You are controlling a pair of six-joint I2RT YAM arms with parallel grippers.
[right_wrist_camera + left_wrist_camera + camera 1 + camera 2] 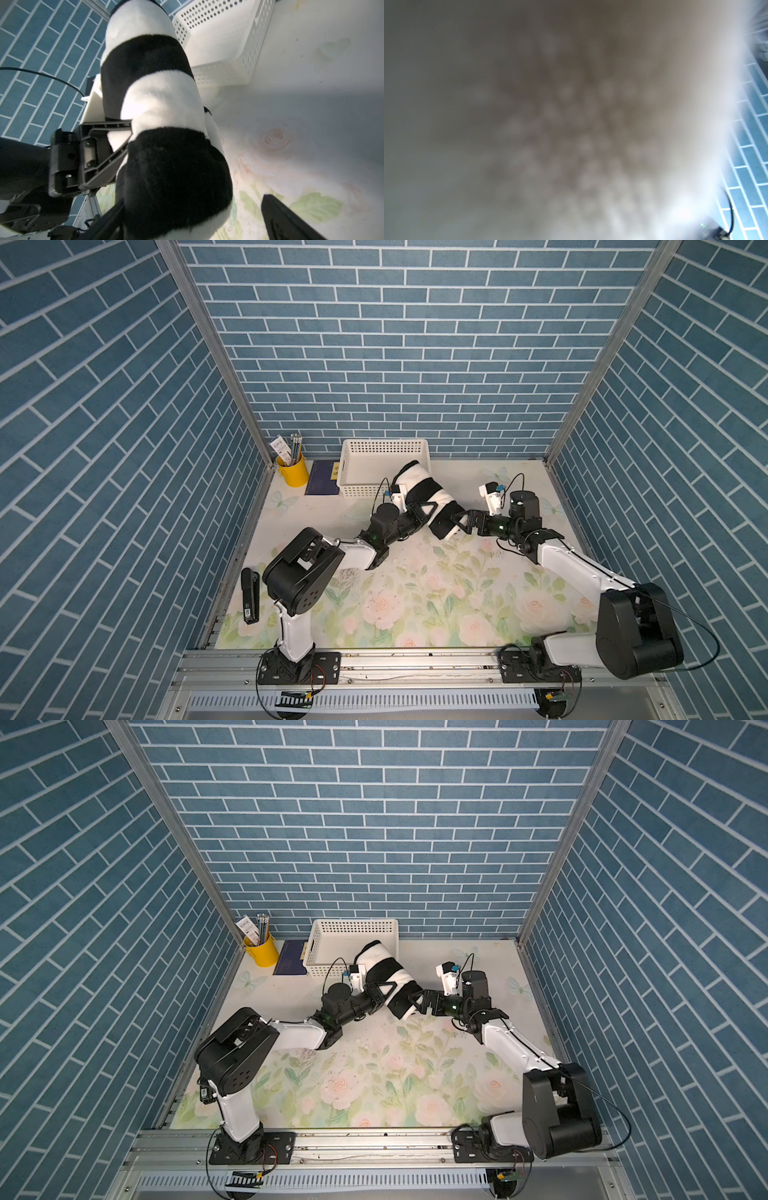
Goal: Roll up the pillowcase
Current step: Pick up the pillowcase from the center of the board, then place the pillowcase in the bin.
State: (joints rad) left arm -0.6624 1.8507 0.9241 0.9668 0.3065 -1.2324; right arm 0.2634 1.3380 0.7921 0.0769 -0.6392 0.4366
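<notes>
Left hand (426, 510) reaches in from eight o'clock and pinches the pillowcase (419, 489) round its middle, the plush dented under the grip, likely to stop the turns springing loose. That pillowcase is a snug black-and-cream roll held above the bench (415, 597), up toward twelve o'clock. Its far end hangs at the corner of the white basket (384, 444), though I can't tell if they touch. Right hand (453, 526), in from three o'clock, stands spread wide either side of the roll's near end. Rolling looks done; one grip guards the shape.
</notes>
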